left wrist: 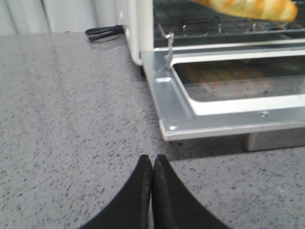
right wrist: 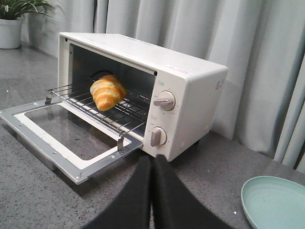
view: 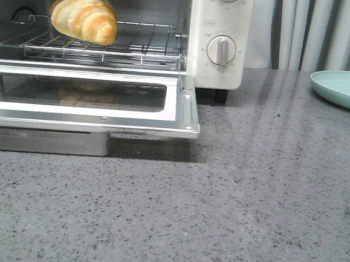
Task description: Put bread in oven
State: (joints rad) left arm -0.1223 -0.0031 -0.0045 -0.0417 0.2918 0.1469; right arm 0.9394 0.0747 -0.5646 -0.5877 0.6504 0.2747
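Observation:
The golden-brown bread point(view: 85, 17) lies on the wire rack point(view: 139, 46) inside the cream-white oven point(view: 216, 67), whose glass door point(view: 87, 97) hangs fully open and flat. The right wrist view shows the bread point(right wrist: 107, 92) on the rack of the oven point(right wrist: 190, 95) too; the left wrist view catches only its end point(left wrist: 252, 7). My left gripper point(left wrist: 152, 160) is shut and empty, low over the counter in front of the door's left corner. My right gripper point(right wrist: 152, 160) is shut and empty, held back from the oven's knob side. Neither gripper shows in the front view.
A pale green plate point(view: 345, 88) sits on the grey speckled counter to the right of the oven, and the plate point(right wrist: 274, 202) shows beside my right gripper. A black cable point(left wrist: 102, 31) lies behind the oven's left side. A potted plant point(right wrist: 12, 24) and curtains stand behind.

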